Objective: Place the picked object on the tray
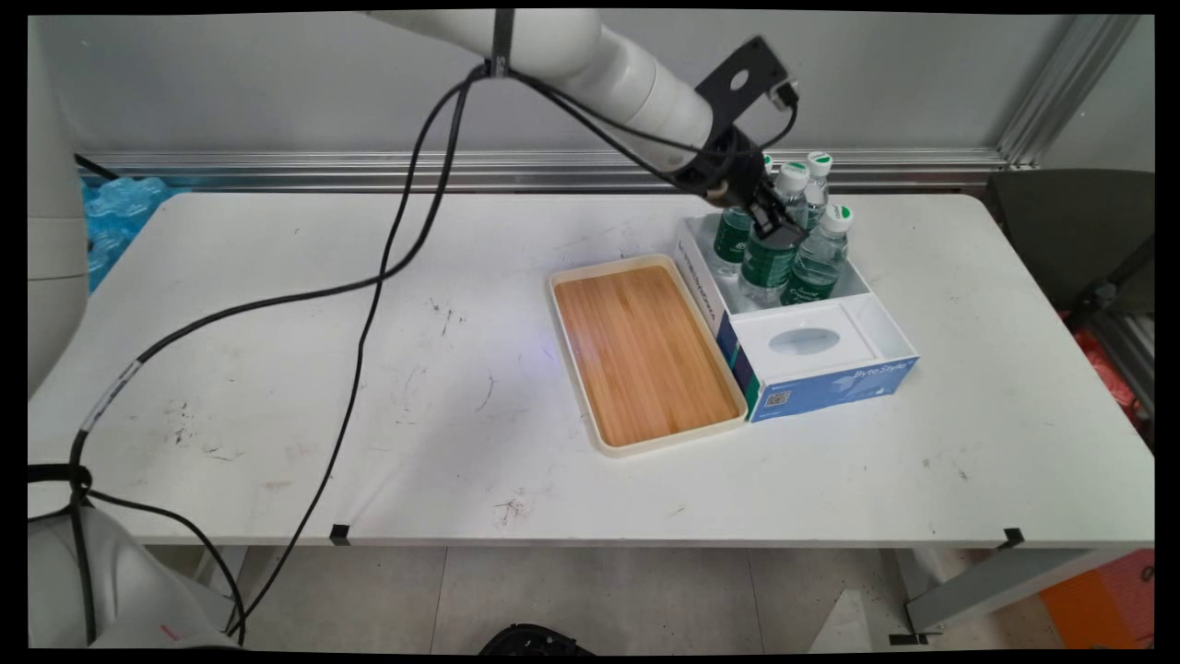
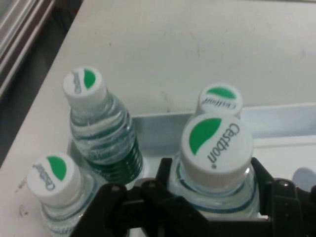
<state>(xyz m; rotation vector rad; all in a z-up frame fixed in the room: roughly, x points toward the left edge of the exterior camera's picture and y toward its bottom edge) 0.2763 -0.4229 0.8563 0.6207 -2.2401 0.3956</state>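
Note:
My black gripper [image 1: 772, 219] reaches down into the far half of a white and blue box [image 1: 830, 387]. Its fingers sit on both sides of the neck of a clear water bottle [image 1: 768, 263] with a green label and a white Cestbon cap, shut on it. In the hand view this bottle [image 2: 216, 143] fills the space between the fingers [image 2: 165, 173] of the gripper [image 2: 212, 175]. Three more such bottles stand around it in the box: one at the right [image 1: 819, 263], one behind [image 1: 816, 175], one at the left [image 1: 733, 235].
A cream tray [image 1: 673, 435] with a wooden floor lies against the box's left side. The near half of the box holds a white insert with an oval opening [image 1: 804, 341]. Black cables [image 1: 369, 304] hang from the arm over the table's left half.

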